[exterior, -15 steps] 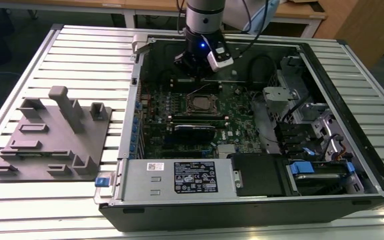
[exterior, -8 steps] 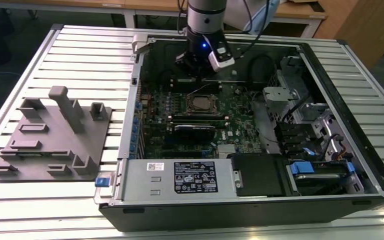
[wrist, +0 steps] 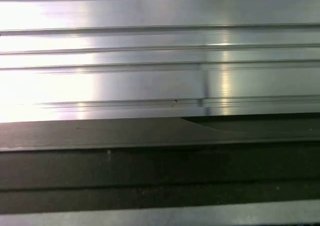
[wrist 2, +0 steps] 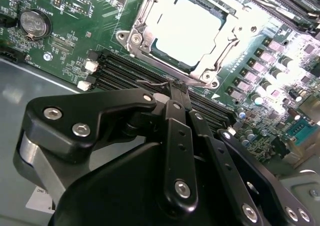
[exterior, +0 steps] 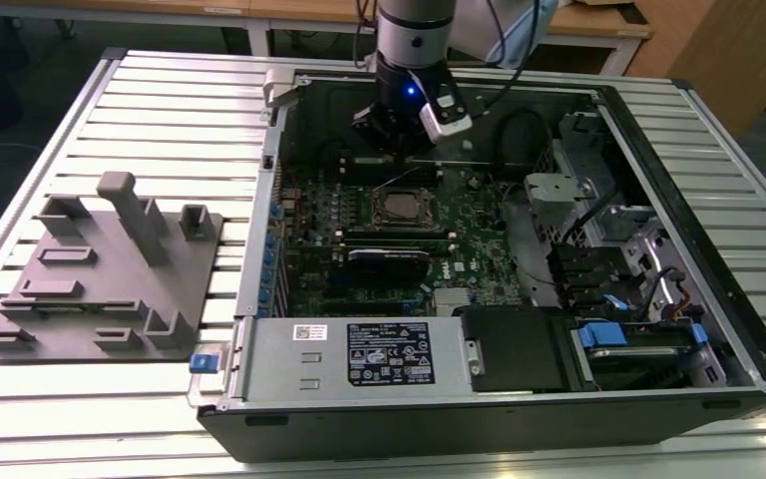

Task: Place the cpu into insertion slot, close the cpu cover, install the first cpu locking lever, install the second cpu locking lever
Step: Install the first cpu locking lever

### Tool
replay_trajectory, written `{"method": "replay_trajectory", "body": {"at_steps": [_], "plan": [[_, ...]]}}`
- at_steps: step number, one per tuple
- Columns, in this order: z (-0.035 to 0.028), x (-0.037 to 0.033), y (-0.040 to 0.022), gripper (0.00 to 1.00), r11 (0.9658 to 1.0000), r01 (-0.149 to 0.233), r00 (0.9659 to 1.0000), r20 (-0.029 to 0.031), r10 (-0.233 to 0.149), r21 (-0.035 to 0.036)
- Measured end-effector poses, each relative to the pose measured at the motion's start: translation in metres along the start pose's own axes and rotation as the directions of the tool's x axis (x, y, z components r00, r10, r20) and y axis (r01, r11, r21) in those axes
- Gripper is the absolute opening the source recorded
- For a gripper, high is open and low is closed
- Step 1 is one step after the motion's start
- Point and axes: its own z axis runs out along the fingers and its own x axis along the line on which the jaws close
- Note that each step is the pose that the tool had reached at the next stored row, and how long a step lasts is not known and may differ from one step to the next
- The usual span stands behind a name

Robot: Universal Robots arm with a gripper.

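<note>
One ribbed aluminium table [exterior: 131,100] carries everything, and the biggest thing on it is an open computer case [exterior: 702,249] lying on its side. Taking the green motherboard [exterior: 477,225] inside that case as the landmark: a grey fixture block [exterior: 104,279] with upright posts stands on the table well off the board, toward the exterior view's left, outside the case wall. A silver power supply box [exterior: 356,359] with a black label sits just past the board's near edge, and black drive bays with a blue tab [exterior: 600,334] lie beyond the board toward the exterior view's right.

The robot arm [exterior: 417,40] comes down over the board's far edge, with the gripper [exterior: 390,135] above that edge. In the second wrist view the gripper [wrist 2: 175,89] has its black fingers [wrist 2: 172,106] drawn together to a narrow tip, pinching a thin wire lever [wrist 2: 150,82] beside the socket.

Near the board's middle sits the insertion slot [exterior: 402,207]. In the second wrist view the cpu cover [wrist 2: 145,21] lies folded flat over it, and the cpu [wrist 2: 192,29] shows its pale metal top through the cover's square cut-out. Long black memory slots [wrist 2: 130,69] run between the socket and the gripper tips, and a round coin battery [wrist 2: 34,22] sits on the board well apart from the socket.
</note>
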Motion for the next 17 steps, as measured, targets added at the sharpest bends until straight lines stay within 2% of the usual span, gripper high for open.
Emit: {"method": "replay_trajectory", "body": {"at_steps": [2, 4, 6, 8, 17], "plan": [[0.0002, -0.001, 0.0, 0.1, 1.0, 0.0, 1.0, -0.0001, 0.0, -0.0005], [0.0007, -0.0015, 0.0001, 0.1, 1.0, 0.0, 1.0, -0.0002, 0.0, -0.0045], [0.0015, -0.0018, 0.0001, 0.1, 0.9999, 0.0, 1.0, -0.0008, 0.0, -0.0146], [0.002, -0.0022, 0.0001, 0.1, 0.9998, 0.0, 1.0, -0.0009, 0.0, -0.02], [0.0029, -0.0044, -0.0003, 0.1, 0.9998, -0.001, 1.0, -0.001, 0.001, -0.0206]]}}
